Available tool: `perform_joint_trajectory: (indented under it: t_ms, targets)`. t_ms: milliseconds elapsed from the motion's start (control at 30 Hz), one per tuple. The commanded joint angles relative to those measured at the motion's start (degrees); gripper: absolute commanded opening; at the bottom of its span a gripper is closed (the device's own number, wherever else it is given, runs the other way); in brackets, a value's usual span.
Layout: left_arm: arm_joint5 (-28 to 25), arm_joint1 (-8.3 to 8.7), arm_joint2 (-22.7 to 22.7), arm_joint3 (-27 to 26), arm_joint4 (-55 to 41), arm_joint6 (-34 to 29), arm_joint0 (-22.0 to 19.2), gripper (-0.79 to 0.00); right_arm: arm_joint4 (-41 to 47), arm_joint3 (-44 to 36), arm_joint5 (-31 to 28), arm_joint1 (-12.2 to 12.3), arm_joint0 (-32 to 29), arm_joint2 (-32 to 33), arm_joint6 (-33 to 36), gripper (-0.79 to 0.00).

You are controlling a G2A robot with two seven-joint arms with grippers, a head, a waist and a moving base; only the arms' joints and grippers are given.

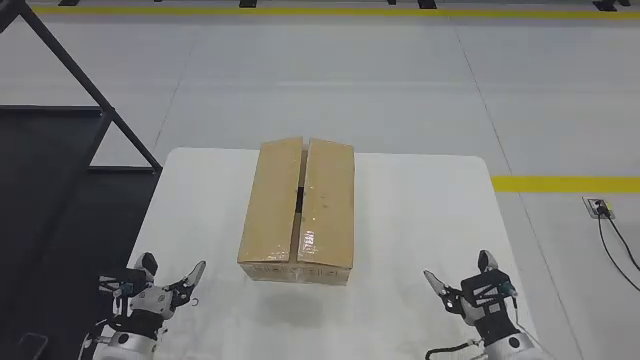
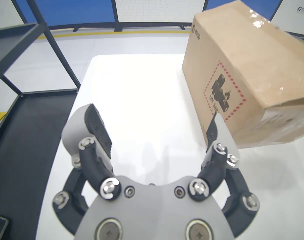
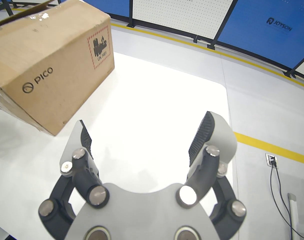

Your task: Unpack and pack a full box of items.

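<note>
Left pincer (image 1: pixel 174 265), right pincer (image 1: pixel 456 267) agape at near table (image 1: pixel 420 200) corners, box (image 1: pixel 298 200) midway

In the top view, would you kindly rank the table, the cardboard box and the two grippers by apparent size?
1. table
2. cardboard box
3. left gripper and right gripper: they look alike, so unranked.

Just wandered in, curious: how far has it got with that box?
Nothing looks done yet. The cardboard box sits on the white table, top flaps folded down. The left pincer and right pincer hang open, empty, clear of it. Opening, unpacking and repacking remain.
</note>
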Motion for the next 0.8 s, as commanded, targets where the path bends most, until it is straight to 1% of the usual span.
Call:
perform_joint_trajectory:
  t_ms: [0,400,433,500,533,600,700,767]
  targets:
    - [-1.78,0.12,-0.55,-0.41,0.07,-0.87,0.02,0.0,0.43,-0.13,1.03,-0.19,1.19,-0.98,0.84,0.0]
    - [-2.01,0.15,-0.77,-0.39,0.12,-1.01,0.07,0.0,0.34,-0.13,1.25,-0.24,1.52,-1.27,1.33,0.0]
    - [-1.84,0.08,-0.4,-0.18,-0.95,-1.52,-0.33,0.0,2.21,0.04,1.66,-0.36,1.63,-1.27,1.08,0.0]
    - [-0.64,-0.1,1.11,0.17,-1.81,-3.24,-2.6,0.0,6.03,0.79,2.06,-0.61,2.41,-1.16,0.45,0.0]
    - [-0.44,-0.13,1.85,0.38,-0.97,-3.61,-3.56,0.0,7.36,1.05,2.41,-0.73,2.86,-1.2,0.01,0.0]
    - [0.81,-0.28,3.7,0.76,1.01,-3.71,-5.05,0.0,10.04,1.44,0.83,-0.86,3.37,-1.53,-1.0,0.0]
    - [1.11,-0.48,6.0,2.14,1.97,-4.71,-7.13,0.0,10.91,1.92,-1.21,-0.85,3.36,-1.11,-1.85,0.0]
    - [1.96,-0.55,7.3,3.13,4.44,-5.02,-8.5,0.0,10.73,1.99,-1.98,-0.84,3.07,-0.96,-2.23,0.0]
